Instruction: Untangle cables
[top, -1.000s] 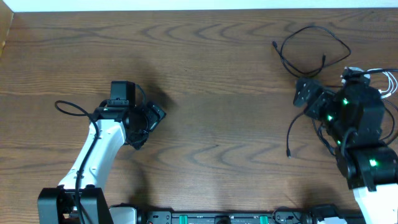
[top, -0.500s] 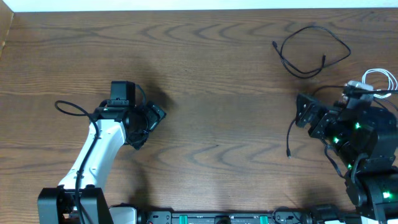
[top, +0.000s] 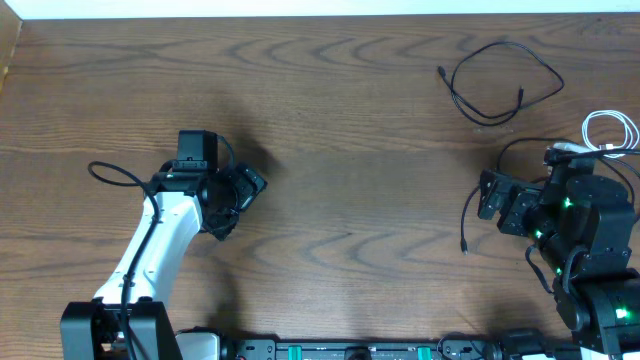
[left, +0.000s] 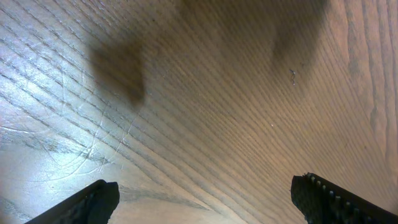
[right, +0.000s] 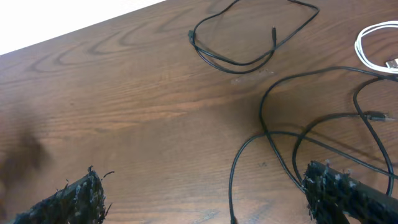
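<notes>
Beyond the right gripper (top: 492, 195), jaws spread and empty, a thin black cable loop (right: 239, 63) lies apart, seemingly done. A second black cable (top: 465, 222) sprawls beneath it, crossing itself, near the coiled white cable (top: 587, 127). The left gripper (top: 245, 190) is released too.

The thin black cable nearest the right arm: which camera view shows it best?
The right wrist view: the thin black cable lies mostly uncovered there, its loops crossing on the wooden table. Overhead, the right arm hides much of it. The left wrist view shows bare wood only.
</notes>
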